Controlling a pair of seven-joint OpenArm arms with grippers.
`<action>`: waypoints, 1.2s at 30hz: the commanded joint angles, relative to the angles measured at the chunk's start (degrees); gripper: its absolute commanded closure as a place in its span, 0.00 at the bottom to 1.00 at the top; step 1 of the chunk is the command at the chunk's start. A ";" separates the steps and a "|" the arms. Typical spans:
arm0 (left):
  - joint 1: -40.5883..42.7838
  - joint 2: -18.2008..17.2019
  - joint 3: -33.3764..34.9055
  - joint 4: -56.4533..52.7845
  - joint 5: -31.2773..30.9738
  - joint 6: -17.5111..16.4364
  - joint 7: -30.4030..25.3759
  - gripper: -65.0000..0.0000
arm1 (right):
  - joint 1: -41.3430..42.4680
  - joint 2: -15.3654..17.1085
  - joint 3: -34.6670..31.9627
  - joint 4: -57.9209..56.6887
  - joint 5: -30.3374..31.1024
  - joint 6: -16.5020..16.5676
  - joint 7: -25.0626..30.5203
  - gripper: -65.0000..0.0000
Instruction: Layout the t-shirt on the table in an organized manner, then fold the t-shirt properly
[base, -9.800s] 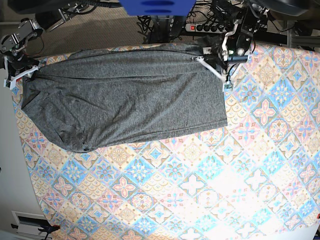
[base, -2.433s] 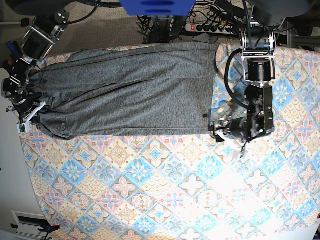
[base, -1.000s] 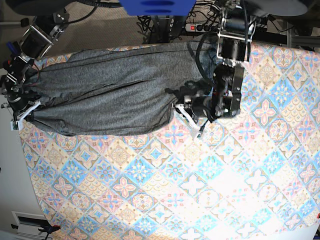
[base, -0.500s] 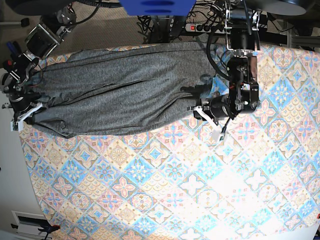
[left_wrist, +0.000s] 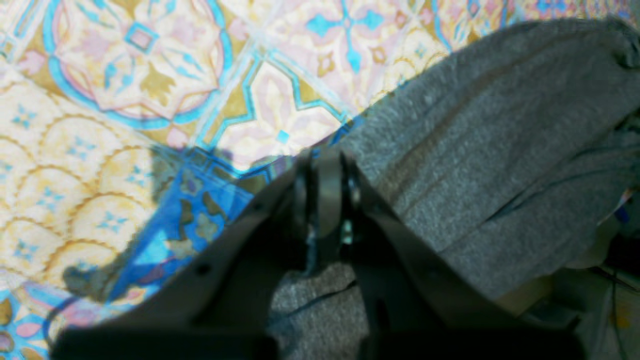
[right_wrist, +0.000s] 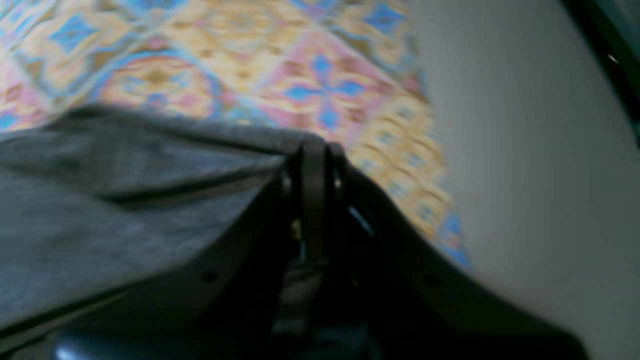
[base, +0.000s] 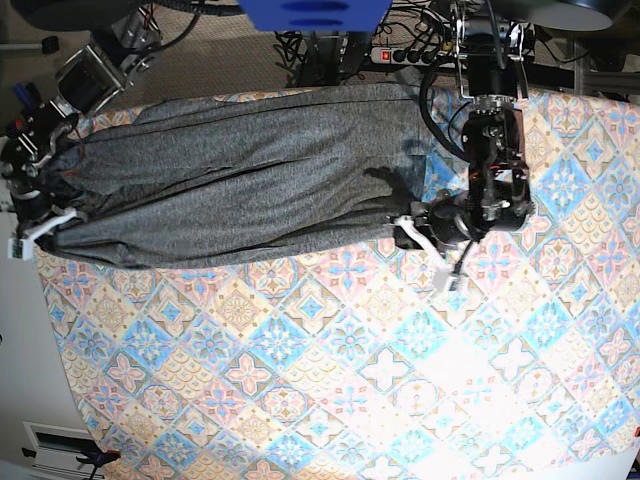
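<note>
Up close, the left hand (left_wrist: 324, 200) is pinched tight on an edge of the t-shirt (left_wrist: 500, 165), its two dark fingers (left_wrist: 345, 200) pressed together with grey fabric on one side of them. Seen from the base view, that hand (base: 412, 228) sits at the garment's lower corner nearest the middle of the bench (base: 400, 380), and the cloth rises slightly toward it.

Across the bench, the right hand (right_wrist: 312, 200) is likewise clamped down on the t-shirt, gripping a fold of its edge just above the patterned cloth; a plain grey surface (right_wrist: 525, 150) lies beyond the bench's edge there. In the base view this hand (base: 35, 228) holds the opposite end, right at the side of the bench.

Between the two hands the t-shirt (base: 240, 180) lies stretched in a long band along the far side of the bench, creased lengthwise, with the nearer part of the bench uncovered.
</note>
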 joint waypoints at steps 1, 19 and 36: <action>-0.16 -0.29 -1.24 2.20 -0.66 -0.26 -0.53 1.00 | 1.09 1.46 1.17 1.20 0.99 -0.12 1.31 1.00; 9.95 -2.49 -4.05 7.21 -0.48 -8.00 -0.89 1.00 | 1.18 -1.88 9.96 1.20 1.17 -0.12 1.31 1.00; 18.48 -5.74 -4.05 15.65 -0.66 -8.00 -0.53 1.00 | 1.00 -4.43 16.29 1.20 1.26 -0.12 1.31 1.00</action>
